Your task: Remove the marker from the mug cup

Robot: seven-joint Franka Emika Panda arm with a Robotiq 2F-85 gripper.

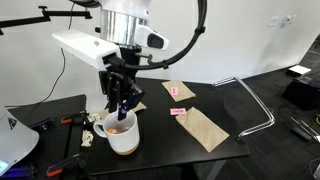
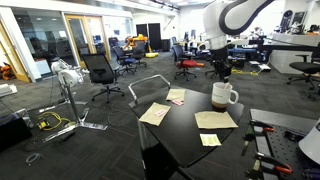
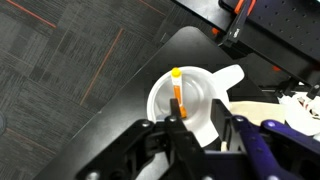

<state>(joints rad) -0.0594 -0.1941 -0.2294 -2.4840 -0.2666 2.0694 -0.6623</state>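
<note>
A white mug [image 3: 200, 88] stands on the black table [image 3: 120, 100]. An orange marker [image 3: 177, 92] with a yellow end leans inside it. My gripper [image 3: 200, 130] hangs just above the mug's rim, open and empty. The marker's lower end lies by my left finger, not between the fingers. In both exterior views the gripper [image 1: 122, 103] [image 2: 221, 74] is directly over the mug [image 1: 124, 137] [image 2: 222, 97], whose handle [image 3: 232, 76] points sideways. The marker shows as an orange spot in the mug [image 1: 120, 126].
Brown paper sheets [image 1: 207, 128] [image 1: 177, 91] and a pink note [image 1: 179, 112] lie on the table. A metal rail is fixed to its edge. A side bench with red-handled tools [image 1: 68, 121] is near the mug. Office chairs [image 2: 100, 70] stand farther off.
</note>
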